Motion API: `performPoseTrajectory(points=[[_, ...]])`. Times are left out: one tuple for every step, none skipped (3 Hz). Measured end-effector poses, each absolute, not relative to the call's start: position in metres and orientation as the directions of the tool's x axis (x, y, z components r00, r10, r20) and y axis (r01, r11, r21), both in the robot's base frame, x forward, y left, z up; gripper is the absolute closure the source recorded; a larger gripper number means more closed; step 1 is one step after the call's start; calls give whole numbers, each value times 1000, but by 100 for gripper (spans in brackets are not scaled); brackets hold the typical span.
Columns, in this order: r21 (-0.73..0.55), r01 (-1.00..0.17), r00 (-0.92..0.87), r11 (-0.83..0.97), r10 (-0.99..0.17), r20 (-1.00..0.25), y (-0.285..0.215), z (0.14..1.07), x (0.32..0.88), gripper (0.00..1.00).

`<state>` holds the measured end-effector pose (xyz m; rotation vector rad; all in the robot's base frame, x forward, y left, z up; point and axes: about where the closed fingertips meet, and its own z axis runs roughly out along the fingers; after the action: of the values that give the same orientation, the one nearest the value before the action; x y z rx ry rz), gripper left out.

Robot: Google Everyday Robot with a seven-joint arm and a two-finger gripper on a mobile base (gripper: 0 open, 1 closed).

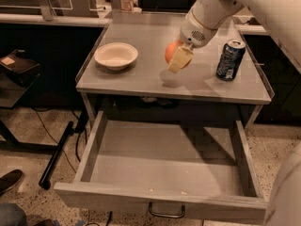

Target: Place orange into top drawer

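Note:
The orange (171,52) is held in my gripper (178,59), whose pale fingers (181,59) are closed around it, lifted above the middle of the grey tabletop (141,79). The white arm reaches in from the upper right. The top drawer (160,166) is pulled open below the table front, grey with a flat bare bottom and a metal loop handle (166,213) on its front. The gripper and orange are above the table, behind the drawer opening.
A white bowl (115,55) sits on the left of the tabletop. A dark soda can (230,60) stands at the right. A black table and cables are on the left floor. A shoe (10,180) shows at lower left.

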<state>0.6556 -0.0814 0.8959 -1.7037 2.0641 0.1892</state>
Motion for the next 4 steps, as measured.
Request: performPoseTrajectory(points=[[-171,-958,-136,231,-888,-440,-81,896,630,100],[-139,-959,-157,247,-871,-465,-81,893,578,100],[-92,-960,-183,263,-842,-507,-83,887,527,100],[-90,-960,-184,264,-842,-507,-83,886,526,100]])
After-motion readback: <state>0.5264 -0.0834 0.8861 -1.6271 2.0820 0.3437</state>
